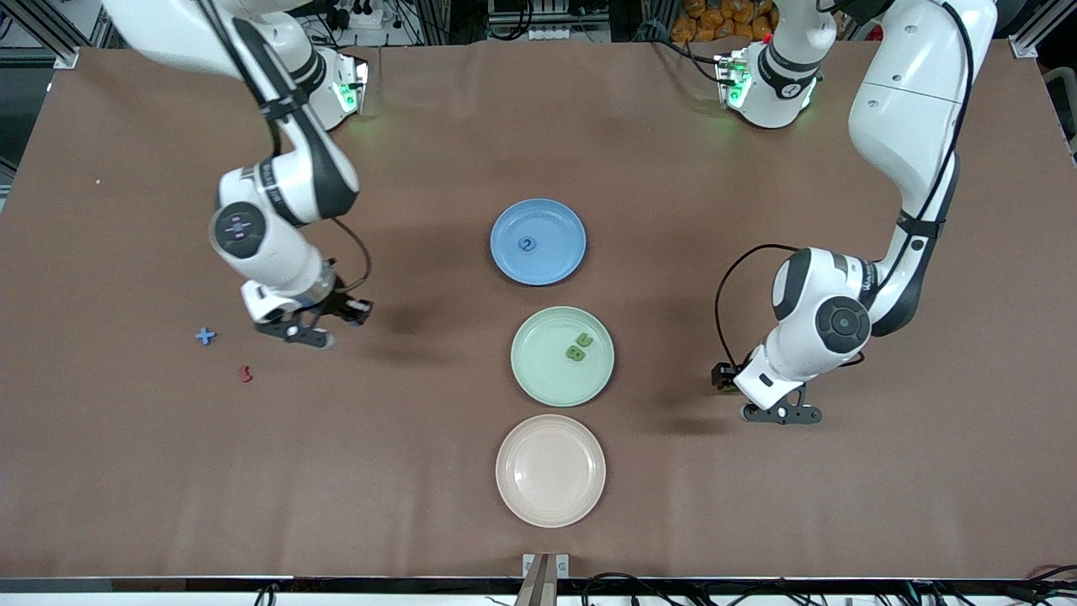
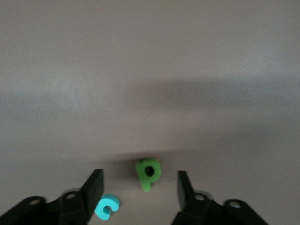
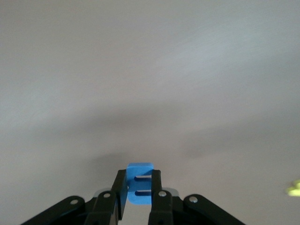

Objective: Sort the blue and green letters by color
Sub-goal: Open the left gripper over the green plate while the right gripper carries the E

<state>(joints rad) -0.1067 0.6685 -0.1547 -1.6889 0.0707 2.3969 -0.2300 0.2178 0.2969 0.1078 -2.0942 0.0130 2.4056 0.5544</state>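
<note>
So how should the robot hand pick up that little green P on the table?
Probably from straight above, pinching the green P across its narrow stem and round head. It lies flat, so only its side edges offer a hold. The left hand is open with a finger either side of it. The turquoise letter beside one finger is best avoided.

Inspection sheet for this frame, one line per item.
Surface: brown table.
Job's things: blue letter on blue plate; two green letters on green plate; blue cross letter on table; green p, teal c under left pincer.
Clutter: pink plate; dark red letter.
Grippers: left pincer open around green p; right pincer shut on blue piece.
Cables: black cable looping at left arm.
Surroundings: orange items, metal rails and black cables beyond the table.
</note>
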